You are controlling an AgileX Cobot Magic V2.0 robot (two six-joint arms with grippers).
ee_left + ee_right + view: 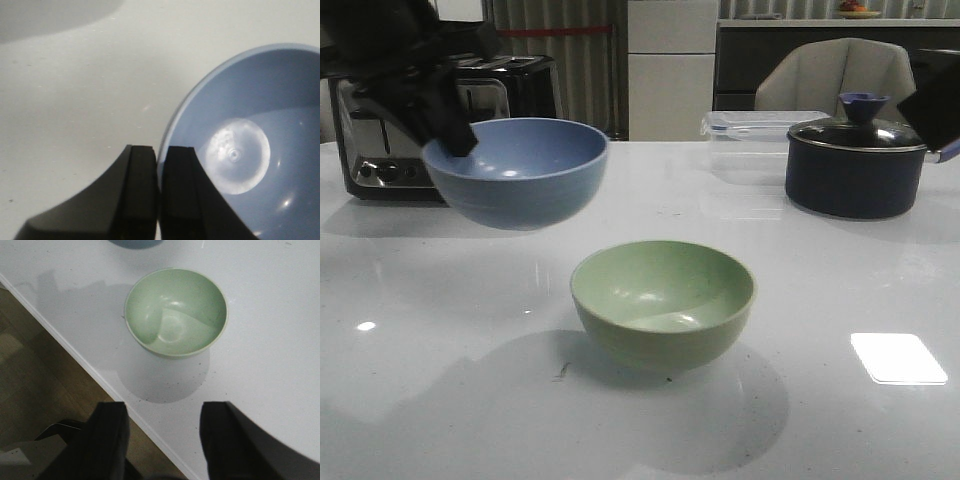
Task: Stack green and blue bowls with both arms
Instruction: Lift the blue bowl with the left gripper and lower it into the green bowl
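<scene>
White tabletop [440, 400]: we see the left gripper [159, 172] clamped on the blue bowl's [515, 172] rim, upper left; green bowl [663, 303] rests centre; right gripper [162, 435] jaws apart.

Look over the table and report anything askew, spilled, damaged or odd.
One oddity: the blue bowl hangs tilted in the air, pinched at its rim by the left gripper. The green bowl sits upright, empty and unbroken. Nothing spilled or damaged.
</scene>
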